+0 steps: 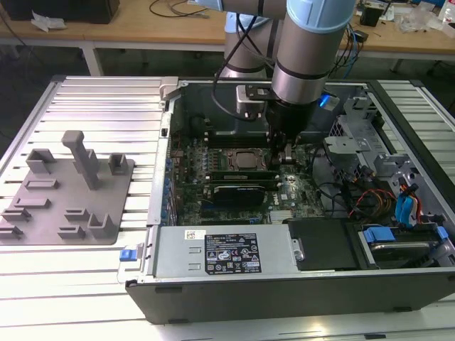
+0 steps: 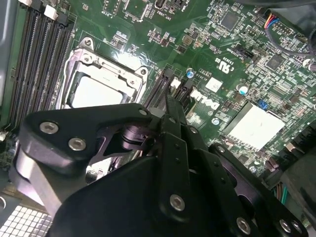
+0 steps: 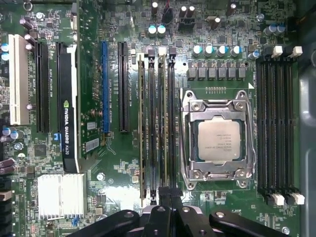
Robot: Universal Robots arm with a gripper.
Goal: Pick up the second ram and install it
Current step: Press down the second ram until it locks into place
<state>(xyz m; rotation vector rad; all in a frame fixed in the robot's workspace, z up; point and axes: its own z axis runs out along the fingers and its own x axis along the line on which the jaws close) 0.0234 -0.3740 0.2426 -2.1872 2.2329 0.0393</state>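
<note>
Step in hand, my read: seating the second ram [image 3: 161,123] in the slot bank [image 1: 238,175], which in the exterior view sits at 6 o'clock of the CPU socket [image 1: 245,159].

To do it well:
- Push straight down along the slot, no sideways lean, or the thin board can twist.
- Keep the load over the stick's edge, not on the slot wall or end clip.
- Both ends need to go down evenly. One end pushed alone prob leaves the far end high.
- Check the end clips look closed afterwards.

Gripper [image 3: 164,193]: fingers [image 2: 173,118] look brought together, no gap visible btwn them in both wrist views, and nothing seen clamped btwn them. Tips are low over one end of the slot bank, at or v. near the stick's top edge; actual contact can't be confirmed. In the exterior view the gripper [image 1: 284,153] is down inside the PC case [image 1: 284,298], at abt 3 o'clock of the CPU socket.

Second ram: seen edge-on as a thin strip standing in a slot just beside the CPU socket [image 3: 218,139], w/ another stick [image 3: 141,123] a couple of slots over. Whether it is fully seated can't be told.

Grey holder tray [image 1: 71,206] lies well apart, at 9 o'clock of the case.
</note>
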